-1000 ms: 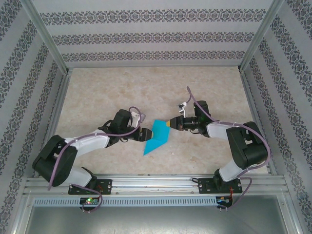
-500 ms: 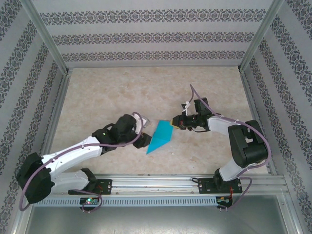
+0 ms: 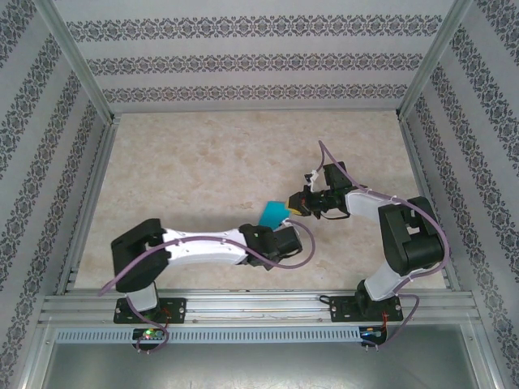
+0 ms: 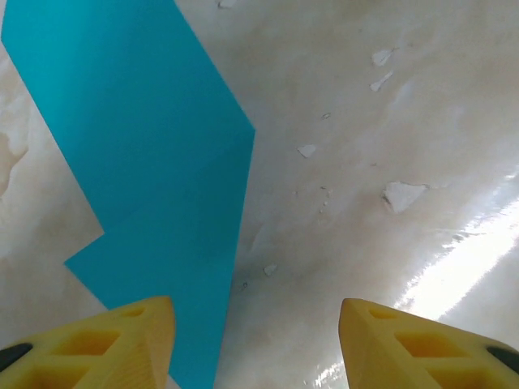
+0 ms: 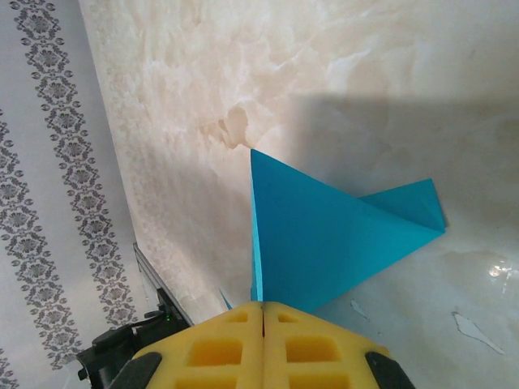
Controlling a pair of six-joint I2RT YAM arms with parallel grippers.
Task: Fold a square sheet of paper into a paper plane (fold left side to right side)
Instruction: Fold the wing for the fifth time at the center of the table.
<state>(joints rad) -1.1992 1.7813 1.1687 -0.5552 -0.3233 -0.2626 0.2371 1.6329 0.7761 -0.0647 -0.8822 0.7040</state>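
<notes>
table (image 3: pixel 203 154): scuffed marble | walls (image 3: pixel 259 61): patterned | right tool (image 5: pixel 262 306) pinches paper (image 5: pixel 324 235) | left tool (image 4: pixel 255 309) parted, empty

Right end effector (image 3: pixel 290 206) grips the teal paper (image 3: pixel 273 213).

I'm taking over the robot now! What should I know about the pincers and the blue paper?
Right pincer: shut on an edge of the teal-blue folded paper sheet, that side raised off the marbled table.
Left pincer: open, hovering above the paper, gripping nothing.
Done: the sheet shows a crease and angled edges, not a plain square.
Left: finish the folds; it is not a dart-shaped plane yet.
</notes>
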